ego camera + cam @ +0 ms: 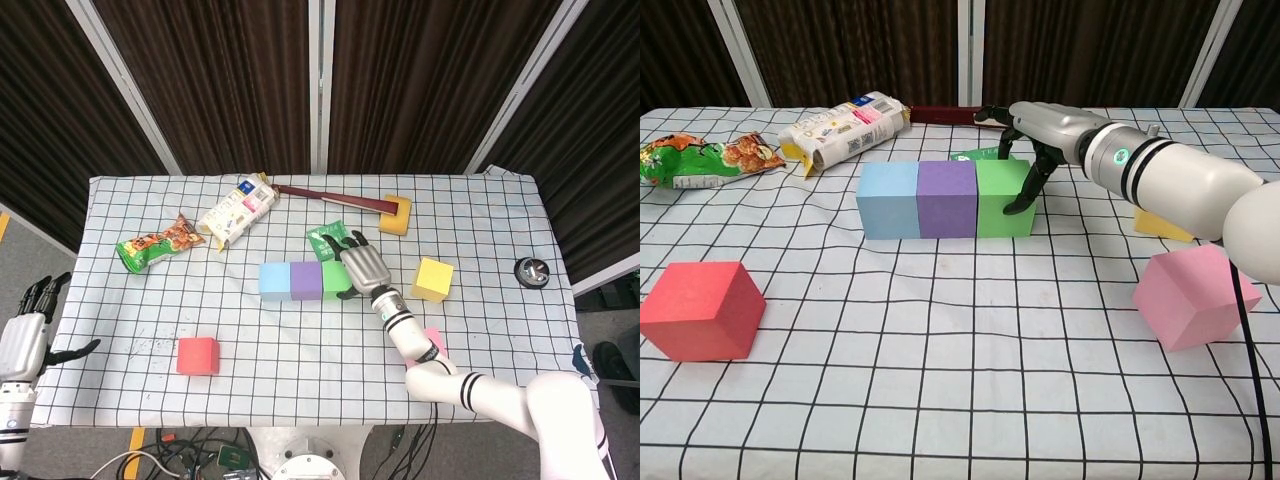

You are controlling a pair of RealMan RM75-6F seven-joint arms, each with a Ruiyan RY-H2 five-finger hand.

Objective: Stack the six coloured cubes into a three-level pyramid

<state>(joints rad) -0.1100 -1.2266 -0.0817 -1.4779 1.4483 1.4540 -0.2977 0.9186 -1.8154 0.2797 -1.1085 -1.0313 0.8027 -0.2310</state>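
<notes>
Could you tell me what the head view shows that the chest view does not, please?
Only the head view shows the left hand at the table's edge, the round black object and the whole yellow cube. Both views show the right hand with its fingers against the green cube's side. Both show the blue, purple and green row, the red cube and the pink cube.

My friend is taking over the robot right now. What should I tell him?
Right robot hand: resting against the green cube, fingers on its right side, not lifting it.
Left robot hand: open, off the table's left edge.
Done: blue cube, purple cube and green cube touch in a row, the bottom level.
Left: red cube, pink cube and yellow cube lie loose; stack two, then one on top.
</notes>
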